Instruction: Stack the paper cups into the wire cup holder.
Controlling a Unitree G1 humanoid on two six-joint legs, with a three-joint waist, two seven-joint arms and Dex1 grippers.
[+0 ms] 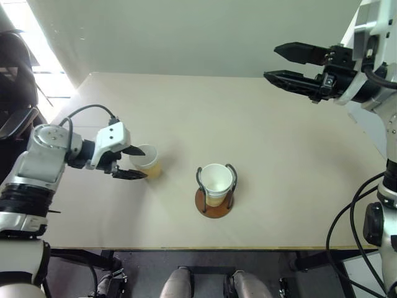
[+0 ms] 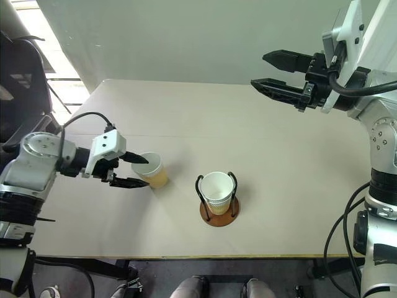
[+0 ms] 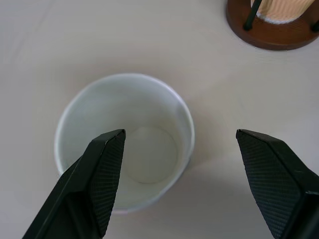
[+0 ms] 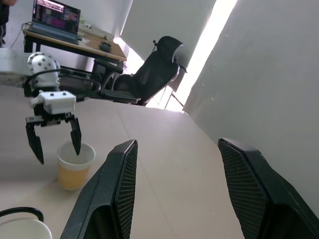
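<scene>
One paper cup (image 1: 149,162) stands upright on the table, left of the wire cup holder (image 1: 215,203). My left gripper (image 1: 132,162) is open at that cup's rim, with one finger (image 3: 103,169) over the white inside and the other finger (image 3: 273,172) outside the wall. I cannot tell whether either finger touches the cup. In the holder, between the dark wire loops, stands another paper cup (image 1: 216,179); a lower rim line on it suggests two nested cups. My right gripper (image 1: 273,63) is open and empty, high above the table's far right.
The beige table (image 1: 279,161) has its front edge near me and its far edge by a pale wall. A black office chair (image 4: 152,74) stands off the table's left side. Behind it is a desk with a laptop (image 4: 55,17).
</scene>
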